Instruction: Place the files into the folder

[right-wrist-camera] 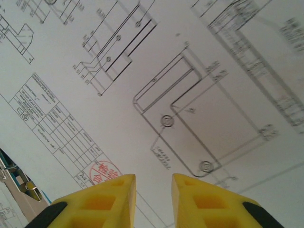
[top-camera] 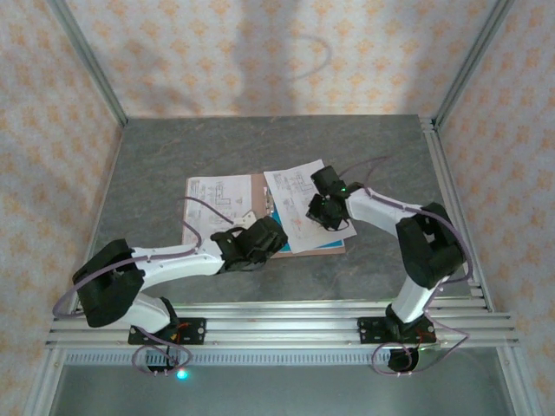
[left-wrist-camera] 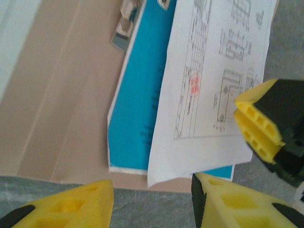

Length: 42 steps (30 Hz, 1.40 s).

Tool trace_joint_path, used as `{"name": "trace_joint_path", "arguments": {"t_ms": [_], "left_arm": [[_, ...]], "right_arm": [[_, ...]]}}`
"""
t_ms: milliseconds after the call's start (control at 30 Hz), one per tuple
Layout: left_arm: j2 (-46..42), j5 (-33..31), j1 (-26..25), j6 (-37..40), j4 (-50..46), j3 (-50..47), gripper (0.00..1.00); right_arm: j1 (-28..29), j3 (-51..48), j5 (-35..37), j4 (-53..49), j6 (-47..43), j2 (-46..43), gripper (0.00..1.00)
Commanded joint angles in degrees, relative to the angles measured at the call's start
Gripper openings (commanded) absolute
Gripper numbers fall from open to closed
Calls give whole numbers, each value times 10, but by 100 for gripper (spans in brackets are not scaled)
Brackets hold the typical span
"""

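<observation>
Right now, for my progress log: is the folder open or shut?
Open: the folder lies spread flat, inner card showing, files resting on it.

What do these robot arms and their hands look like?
The left arm and right arm have white segments, black joints and lilac cables. A green light glows on the right wrist. The left hand and right hand have yellow ribbed fingers on black mounts.

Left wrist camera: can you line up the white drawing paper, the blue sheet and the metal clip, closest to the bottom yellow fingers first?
1. The white drawing paper: its corner lies just ahead of the left gripper.
2. The blue sheet: tucked under that paper, showing on its left.
3. The metal clip: far off at the top left.
</observation>
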Motion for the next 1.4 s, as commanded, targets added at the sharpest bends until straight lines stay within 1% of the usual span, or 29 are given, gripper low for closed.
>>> {"name": "trace_joint_path", "arguments": {"t_ms": [0,67,100,133,233,400,633,733,900,1067,1300,1367], "left_arm": [[-7,-8,37,12,-36,-16,38],[-2,6,59,21,-33,-25,23],[1,9,65,24,-33,-27,19],[4,11,72,28,-31,-31,16],[11,17,81,25,-11,-49,11],[27,24,83,26,10,-61,9],[28,23,83,27,16,-65,8],[28,23,83,29,14,-64,8],[31,23,83,32,13,-58,8],[39,23,82,37,16,-50,7],[49,28,83,39,23,-45,7],[48,28,82,40,22,-44,6]], "right_arm": [[8,16,-2,22,29,25,26],[11,17,-3,30,39,35,26],[12,18,-3,32,43,39,26],[14,19,-1,31,46,44,26],[19,24,6,27,56,56,26],[29,21,16,27,79,71,26],[32,6,58,7,119,68,26],[33,-4,53,20,128,65,26],[50,8,52,14,127,64,26],[65,6,68,-3,140,56,26],[66,0,76,-8,158,59,27],[70,6,88,-28,163,60,26]]}}
